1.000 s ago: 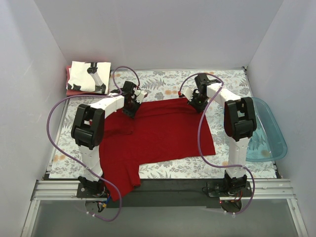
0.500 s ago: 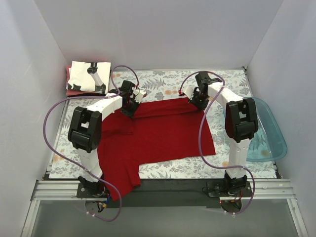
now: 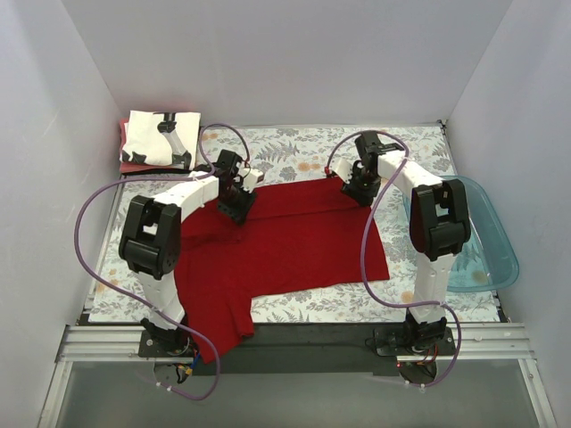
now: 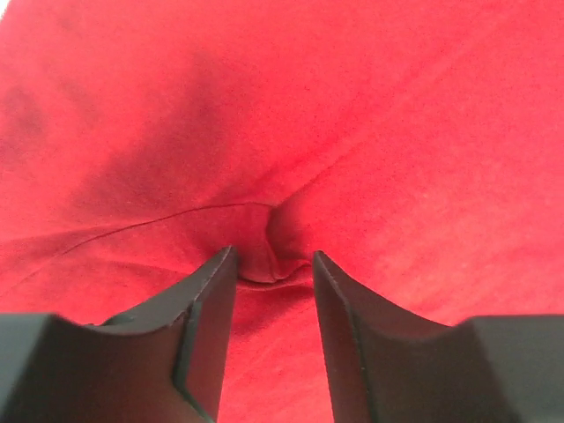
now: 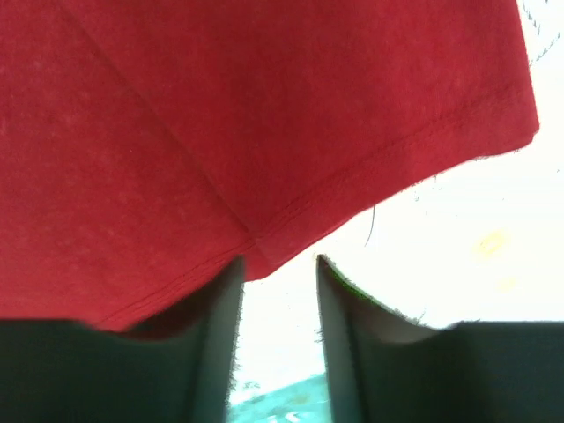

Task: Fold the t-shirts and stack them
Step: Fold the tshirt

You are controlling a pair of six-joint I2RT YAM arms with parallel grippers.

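Red shirt (image 3: 294,236) lies spread on the table (image 3: 294,147). Left gripper (image 4: 274,256) and right gripper (image 5: 279,259) sit open near its far edge. Limp, light, saggy, so you should pinch the hem corners and lift both together.

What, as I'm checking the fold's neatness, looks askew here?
The dark red t-shirt lies crooked: its near-left corner hangs off the table cloth over the black front rail, and cloth puckers between the fingers of the left gripper.

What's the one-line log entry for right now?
step: folding | left gripper: open, over red shirt | right gripper: open, at its far corner | white shirt: folded, back left
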